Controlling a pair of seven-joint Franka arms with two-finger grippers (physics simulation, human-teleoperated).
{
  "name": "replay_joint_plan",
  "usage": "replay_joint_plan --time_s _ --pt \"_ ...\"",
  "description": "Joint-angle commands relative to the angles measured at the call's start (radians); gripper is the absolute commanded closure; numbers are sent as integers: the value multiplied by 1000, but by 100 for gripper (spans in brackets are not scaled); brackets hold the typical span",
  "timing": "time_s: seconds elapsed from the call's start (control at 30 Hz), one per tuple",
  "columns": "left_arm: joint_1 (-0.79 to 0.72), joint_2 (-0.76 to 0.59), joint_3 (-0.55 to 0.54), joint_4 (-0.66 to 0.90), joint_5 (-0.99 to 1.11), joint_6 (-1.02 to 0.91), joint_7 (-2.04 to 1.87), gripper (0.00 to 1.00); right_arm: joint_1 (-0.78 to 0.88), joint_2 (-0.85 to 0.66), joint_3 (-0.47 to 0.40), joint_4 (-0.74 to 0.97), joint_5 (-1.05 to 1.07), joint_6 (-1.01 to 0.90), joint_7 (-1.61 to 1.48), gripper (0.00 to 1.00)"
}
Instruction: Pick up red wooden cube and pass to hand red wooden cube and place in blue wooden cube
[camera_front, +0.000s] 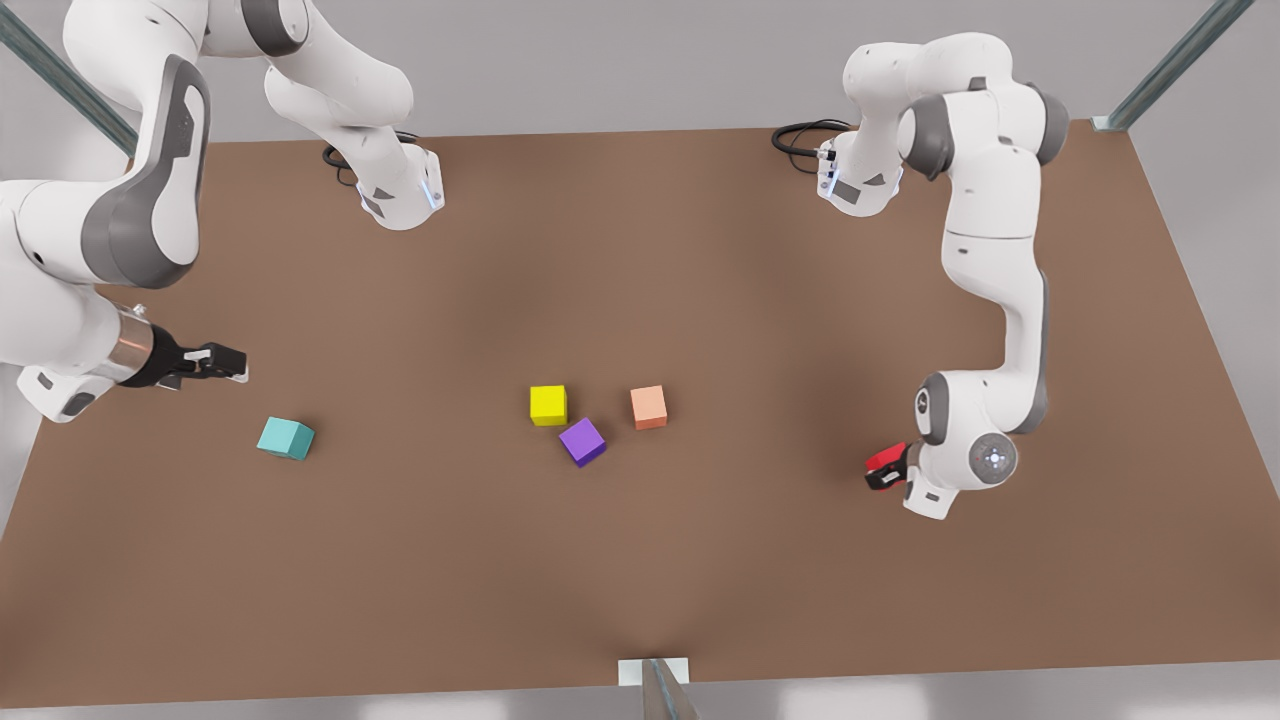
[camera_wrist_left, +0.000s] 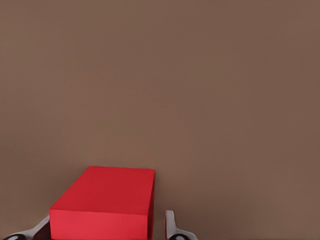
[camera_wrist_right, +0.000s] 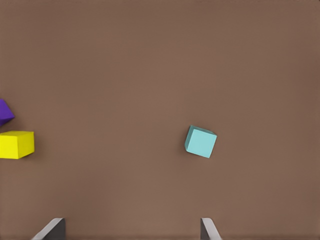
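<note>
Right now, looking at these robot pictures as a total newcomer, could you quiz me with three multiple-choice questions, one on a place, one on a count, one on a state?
1. Where is the red wooden cube?
A. Between the left claw's fingers
B. Beside the yellow cube
C. On the blue wooden cube

2. How many cubes lie loose on the table?
A. Two
B. Four
C. Six

3. How is the right claw?
A. Shut on the purple cube
B. Open, holding nothing
C. Shut on the red cube

Answers: 1 A, the left claw has a fingertip on each side of it. 2 B: blue wooden cube, yellow cube, purple cube, orange cube. 3 B, its fingertips stand apart.
</note>
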Motion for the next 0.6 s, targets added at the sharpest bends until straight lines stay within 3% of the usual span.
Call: replay_joint_plan --time_s 0.0,0.03,0.07,0.1,0.27,0.37,0.43,0.5,0.57 --pt "-1 9 -4 0 3 33 -96 0 2 -1 0 0 0 -2 -4 0" --pt "-1 13 -4 0 3 47 -96 0 1 -1 1 0 0 -4 -4 0" --pt "0 18 -4 0 1 47 -96 9 4 -1 1 -4 0 -11 -4 0" --pt "0 18 -4 2 1 47 -96 26 4 -1 3 -7 0 -13 -6 0" --pt "11 13 -47 32 0 25 -96 34 24 2 12 -16 18 -42 -10 0" --pt "8 15 -69 207 -98 -212 -99 35 74 22 14 -21 31 -77 -44 0" --pt "8 21 -236 321 -183 -280 -274 35 73 143 15 -21 365 -208 -111 0" --pt "-23 27 -455 367 -238 -280 -306 35 73 293 18 -69 793 -208 -157 0" --pt "-112 96 -491 494 -240 -275 -303 35 73 486 21 -53 1129 -211 -331 0"
